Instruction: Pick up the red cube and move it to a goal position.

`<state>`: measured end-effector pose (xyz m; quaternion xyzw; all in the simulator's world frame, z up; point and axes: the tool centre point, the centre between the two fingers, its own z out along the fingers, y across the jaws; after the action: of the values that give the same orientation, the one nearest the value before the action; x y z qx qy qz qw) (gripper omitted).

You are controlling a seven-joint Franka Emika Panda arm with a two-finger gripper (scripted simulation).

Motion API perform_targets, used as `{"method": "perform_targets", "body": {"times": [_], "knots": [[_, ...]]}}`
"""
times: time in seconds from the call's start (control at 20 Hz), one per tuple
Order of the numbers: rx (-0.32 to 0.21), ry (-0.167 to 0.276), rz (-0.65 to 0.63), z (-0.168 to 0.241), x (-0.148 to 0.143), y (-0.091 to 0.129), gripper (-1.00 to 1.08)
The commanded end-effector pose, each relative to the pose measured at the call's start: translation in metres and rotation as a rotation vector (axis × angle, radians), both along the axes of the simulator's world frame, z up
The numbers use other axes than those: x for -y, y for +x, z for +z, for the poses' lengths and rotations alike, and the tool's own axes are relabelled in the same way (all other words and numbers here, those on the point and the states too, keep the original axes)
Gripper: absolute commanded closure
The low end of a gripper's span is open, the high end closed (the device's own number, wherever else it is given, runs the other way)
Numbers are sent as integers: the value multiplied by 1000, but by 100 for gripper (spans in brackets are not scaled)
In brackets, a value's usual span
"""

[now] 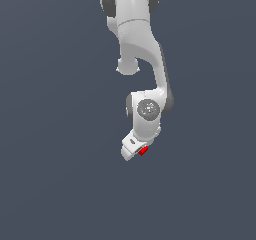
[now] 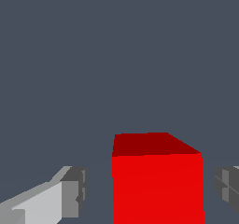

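Flat slate-grey background fills both views, with no edge, seam or marking on it that would tell a surface from a wall.

Largest against it in the exterior view is the white Panda arm (image 1: 145, 59), coming down from the top edge in a chain of rounded links with dark grey joints. Its last links bend toward the exterior view's left, and a round grey disc shows on the side of the wrist housing.

At the end of the arm sits the claw (image 1: 135, 151), white and tilted at an angle. In the wrist view its two grey finger pads (image 2: 74, 192) stand apart, one on each side of the frame, with a visible gap between each pad and the object between them; the claw is spread wide and grips nothing.

Smallest is the red cube (image 2: 158, 185). It lies between the fingers, closer to one pad than the other, touching neither. In the exterior view only a sliver of it shows just beside the claw's tip.
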<state>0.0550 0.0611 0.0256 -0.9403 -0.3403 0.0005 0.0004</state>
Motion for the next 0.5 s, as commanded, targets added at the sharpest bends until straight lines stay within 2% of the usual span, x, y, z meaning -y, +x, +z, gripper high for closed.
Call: {"method": "perform_targets", "body": {"times": [0.0, 0.15, 0.2, 0.45], "knots": [[1, 0, 26, -4, -3, 1, -92], [1, 0, 35, -6, -5, 2, -92], [1, 0, 35, -6, -5, 2, 108], [1, 0, 35, -6, -5, 2, 108]]}}
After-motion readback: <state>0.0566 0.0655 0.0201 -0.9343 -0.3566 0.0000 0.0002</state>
